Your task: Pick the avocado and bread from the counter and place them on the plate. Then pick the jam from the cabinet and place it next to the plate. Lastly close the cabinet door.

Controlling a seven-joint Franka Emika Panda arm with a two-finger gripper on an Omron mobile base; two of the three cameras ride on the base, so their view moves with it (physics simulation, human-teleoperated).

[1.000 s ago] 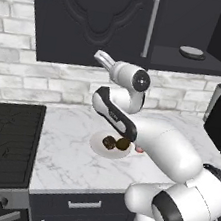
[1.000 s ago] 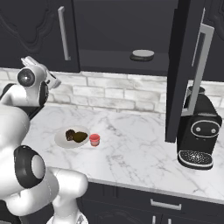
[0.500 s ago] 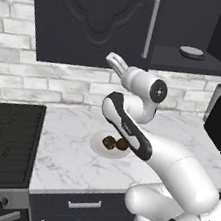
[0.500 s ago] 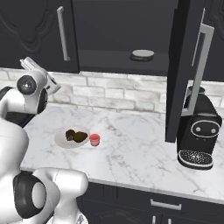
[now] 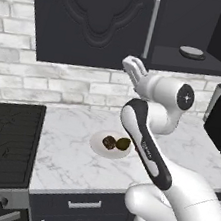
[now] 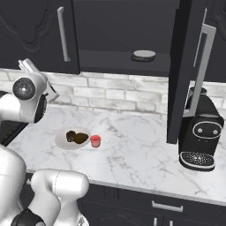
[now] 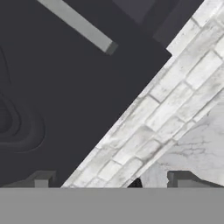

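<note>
Gripper hanging high before the closed cabinet door, near its handle, fingers apart by a moderate gap and holding nothing. Lying well below the gripper on the tabletop: plate carrying bread and avocado side by side, touching. Jam standing just beside the plate. Other cabinet door standing open, disc resting on the shelf.
</note>
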